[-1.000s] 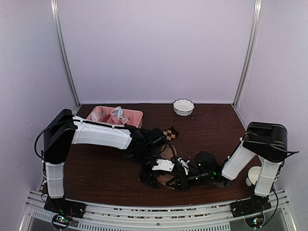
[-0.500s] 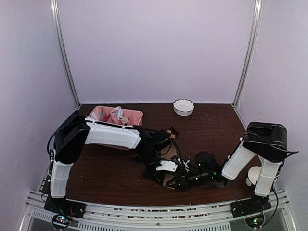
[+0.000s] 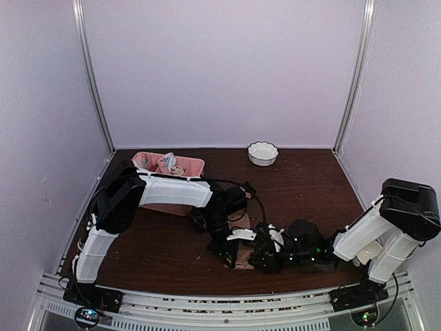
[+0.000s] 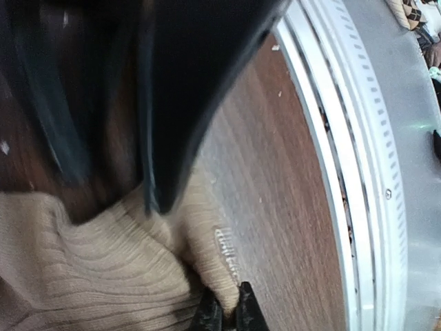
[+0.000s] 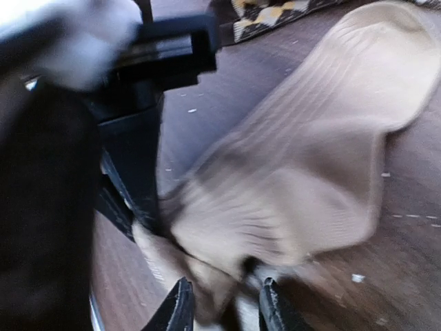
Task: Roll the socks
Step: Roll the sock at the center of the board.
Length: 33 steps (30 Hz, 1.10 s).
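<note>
Now | tan sock [image 5: 296,172] lies rumpled on the tabletop [image 4: 275,172] near its front edge | left fingers [image 4: 244,314] pinch the sock's edge | right fingers [image 5: 180,307] parted astride the cloth | advice: hold pinch steady, roll tightly, edges aligned.

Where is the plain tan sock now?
In the top external view the plain tan ribbed sock lies at the front centre of the dark wooden table, between the left gripper, shut on its edge, and the right gripper.
</note>
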Tool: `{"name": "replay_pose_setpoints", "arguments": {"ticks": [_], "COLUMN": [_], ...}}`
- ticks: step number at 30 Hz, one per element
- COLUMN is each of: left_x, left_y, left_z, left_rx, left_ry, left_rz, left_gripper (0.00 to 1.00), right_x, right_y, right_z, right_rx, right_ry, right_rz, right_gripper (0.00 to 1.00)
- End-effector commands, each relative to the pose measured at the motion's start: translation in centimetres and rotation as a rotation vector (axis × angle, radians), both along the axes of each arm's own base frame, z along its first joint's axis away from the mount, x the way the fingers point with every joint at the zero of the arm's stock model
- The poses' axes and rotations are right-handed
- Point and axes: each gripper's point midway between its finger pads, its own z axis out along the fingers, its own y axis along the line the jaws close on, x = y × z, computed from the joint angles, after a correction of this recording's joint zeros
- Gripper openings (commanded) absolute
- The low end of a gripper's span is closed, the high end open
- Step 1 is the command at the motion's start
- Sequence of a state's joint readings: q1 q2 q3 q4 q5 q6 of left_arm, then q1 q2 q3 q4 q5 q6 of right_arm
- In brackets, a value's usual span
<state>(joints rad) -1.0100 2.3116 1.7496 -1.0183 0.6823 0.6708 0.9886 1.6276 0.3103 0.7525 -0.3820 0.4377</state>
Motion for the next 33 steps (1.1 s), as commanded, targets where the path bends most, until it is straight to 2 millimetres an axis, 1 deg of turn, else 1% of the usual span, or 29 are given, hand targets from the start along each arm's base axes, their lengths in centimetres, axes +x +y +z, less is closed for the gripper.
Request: {"name": "replay_pose_setpoints", "arguments": {"ticks": [1,5,10,12,14,16,19,21,23,24,28,33], "left_x": [0.8,1.0,1.8,1.9,1.7,1.5,1.5,1.5,1.4,1.4,1.5,1.6], "left_y": [2.3,2.7,2.9,3.1,3.3,3.3,3.4,3.5,3.7,3.9,4.4,4.9], "left_z": [-1.3,-1.9,-2.9,-3.6,-3.9,-4.1,-4.3,-4.6,-4.9,-5.2,-5.9,-6.4], "left_rx": [0.176,0.227,0.278,0.307,0.328,0.351,0.36,0.365,0.383,0.392,0.41,0.421], "left_ry": [0.144,0.161,0.143,0.145,0.185,0.221,0.241,0.247,0.255,0.253,0.232,0.217], "left_rz": [0.135,0.152,0.188,0.195,0.203,0.206,0.21,0.209,0.2,0.197,0.178,0.157], "left_gripper": [0.0,0.0,0.0,0.0,0.0,0.0,0.0,0.0,0.0,0.0,0.0,0.0], "right_x": [-1.0,-1.7,-2.7,-3.4,-4.4,-4.9,-5.4,-5.7,-5.7,-5.6,-4.7,-3.4], "right_y": [-2.2,-2.8,-2.9,-2.4,-1.7,-0.4,1.5,2.8,4.3,4.8,5.7,5.7], "right_z": [-1.8,-0.6,0.6,1.5,2.2,2.8,2.9,2.4,2.5,2.3,1.3,0.4], "right_rx": [-0.155,-0.165,-0.216,-0.211,-0.219,-0.239,-0.27,-0.302,-0.33,-0.344,-0.414,-0.463], "right_ry": [-0.145,-0.27,-0.41,-0.475,-0.54,-0.594,-0.657,-0.703,-0.757,-0.783,-0.863,-0.896], "right_rz": [0.008,0.0,0.028,0.056,0.111,0.166,0.245,0.308,0.357,0.374,0.415,0.418], "right_gripper": [0.34,0.36,0.36,0.36,0.37,0.37,0.38,0.38,0.38,0.38,0.36,0.35]}}
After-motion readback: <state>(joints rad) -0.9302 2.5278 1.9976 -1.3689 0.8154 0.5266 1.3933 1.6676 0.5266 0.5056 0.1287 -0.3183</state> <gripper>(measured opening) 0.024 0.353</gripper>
